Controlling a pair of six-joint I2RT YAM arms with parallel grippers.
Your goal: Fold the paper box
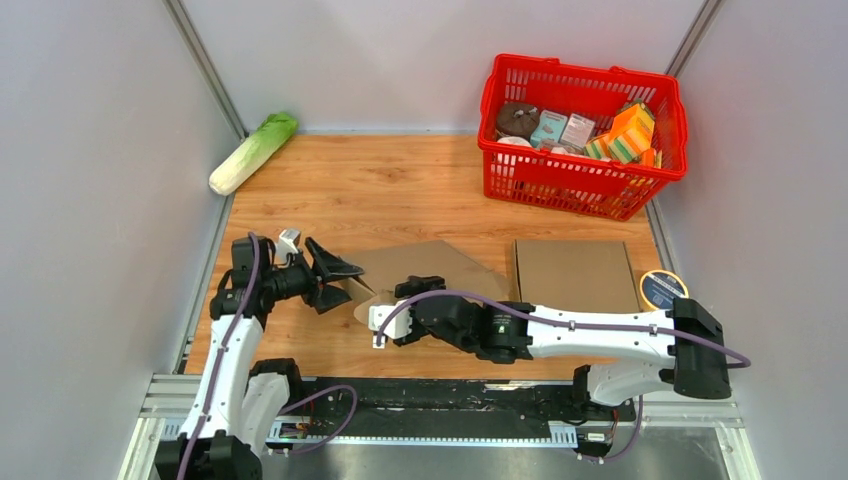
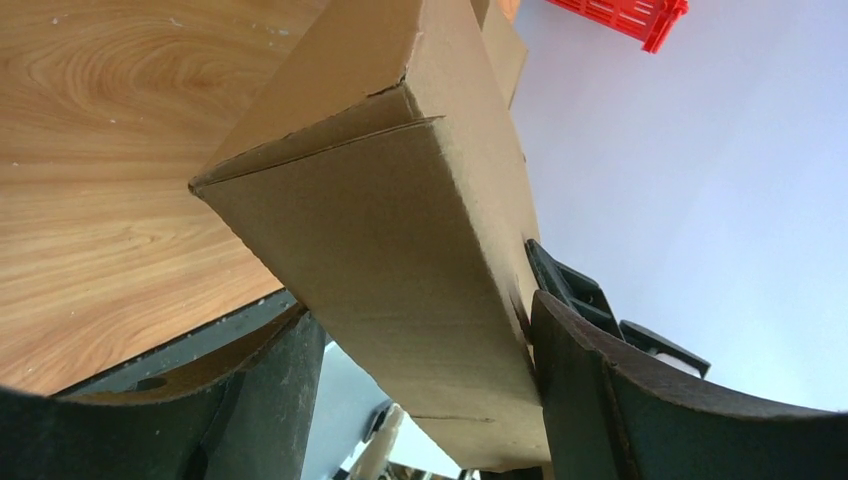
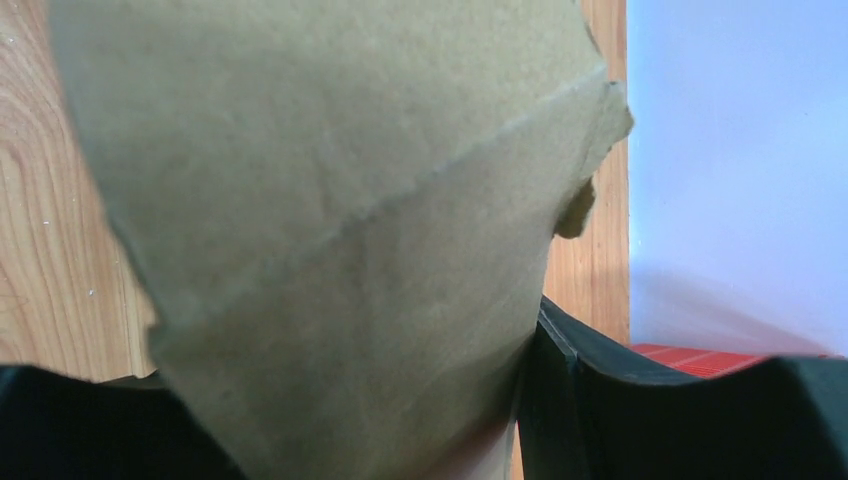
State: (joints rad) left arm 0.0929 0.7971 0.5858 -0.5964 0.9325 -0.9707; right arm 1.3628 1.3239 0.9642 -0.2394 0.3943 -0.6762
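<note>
The paper box (image 1: 430,265) is a brown cardboard piece, partly folded, lying on the wooden table between the two arms. My left gripper (image 1: 338,282) is open around its left end. In the left wrist view the box (image 2: 400,230) rests against the right finger (image 2: 590,370), with a gap to the left finger (image 2: 270,390), so the left gripper (image 2: 420,320) is not clamping it. My right gripper (image 1: 378,308) reaches in from the right at the box's near left corner. In the right wrist view a cardboard flap (image 3: 330,220) fills the right gripper (image 3: 350,350), which is shut on it.
A red basket (image 1: 585,70) of packaged goods stands at the back right. A flat cardboard sheet (image 1: 575,275) and a round dark disc (image 1: 662,288) lie to the right. A napa cabbage (image 1: 252,152) lies at the back left. Grey walls enclose the table.
</note>
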